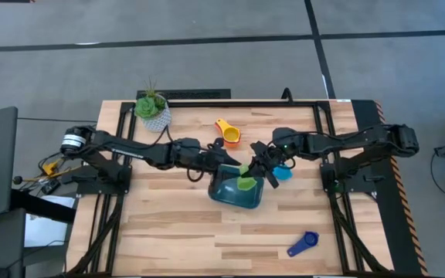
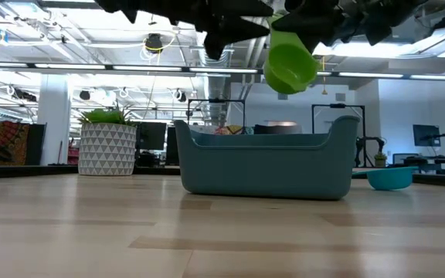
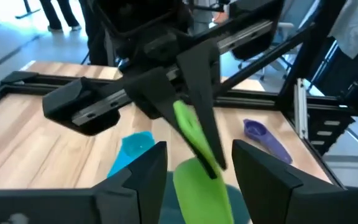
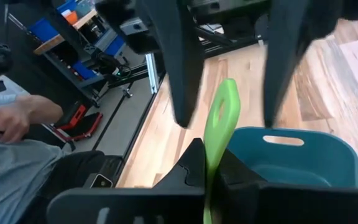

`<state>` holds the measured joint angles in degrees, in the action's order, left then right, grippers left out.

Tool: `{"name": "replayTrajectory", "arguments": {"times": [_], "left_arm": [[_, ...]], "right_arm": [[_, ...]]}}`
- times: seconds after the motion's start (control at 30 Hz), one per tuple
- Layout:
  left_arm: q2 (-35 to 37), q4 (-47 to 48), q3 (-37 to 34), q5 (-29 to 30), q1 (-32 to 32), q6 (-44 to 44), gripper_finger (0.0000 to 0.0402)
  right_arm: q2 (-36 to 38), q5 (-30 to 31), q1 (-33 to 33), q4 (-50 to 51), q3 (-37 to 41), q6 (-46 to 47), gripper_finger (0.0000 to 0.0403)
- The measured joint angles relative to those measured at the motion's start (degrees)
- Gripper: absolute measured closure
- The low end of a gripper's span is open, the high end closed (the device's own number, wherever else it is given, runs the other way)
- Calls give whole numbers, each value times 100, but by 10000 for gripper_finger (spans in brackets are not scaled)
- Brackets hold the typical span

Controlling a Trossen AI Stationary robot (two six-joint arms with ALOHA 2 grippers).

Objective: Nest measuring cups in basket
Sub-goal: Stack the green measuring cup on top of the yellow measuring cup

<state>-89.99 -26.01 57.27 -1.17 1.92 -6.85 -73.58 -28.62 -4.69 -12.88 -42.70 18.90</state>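
While the right gripper (image 1: 259, 164) pinches the green cup's (image 2: 290, 65) handle in its jaws above the teal basket (image 2: 267, 164), the left gripper (image 1: 236, 164) waits close by, jaws wide.

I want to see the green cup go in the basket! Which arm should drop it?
Right. The right gripper is shut on the handle of the green cup, holding it above the basket. The left gripper is open beside the cup, gripping nothing.
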Motion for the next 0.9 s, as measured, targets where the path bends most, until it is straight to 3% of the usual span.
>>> {"name": "replayTrajectory", "arguments": {"times": [0.23,0.57,0.9], "left_arm": [[-12,-203,-2,21,-157,-312,257],[-10,-200,0,-537,-469,-1172,390],[-7,-121,0,-469,-554,-1256,400]], "right_arm": [[0,14,15,35,0,-92,394],[-2,282,-2,72,7,-374,394],[-2,671,-28,116,7,-444,387]]}}
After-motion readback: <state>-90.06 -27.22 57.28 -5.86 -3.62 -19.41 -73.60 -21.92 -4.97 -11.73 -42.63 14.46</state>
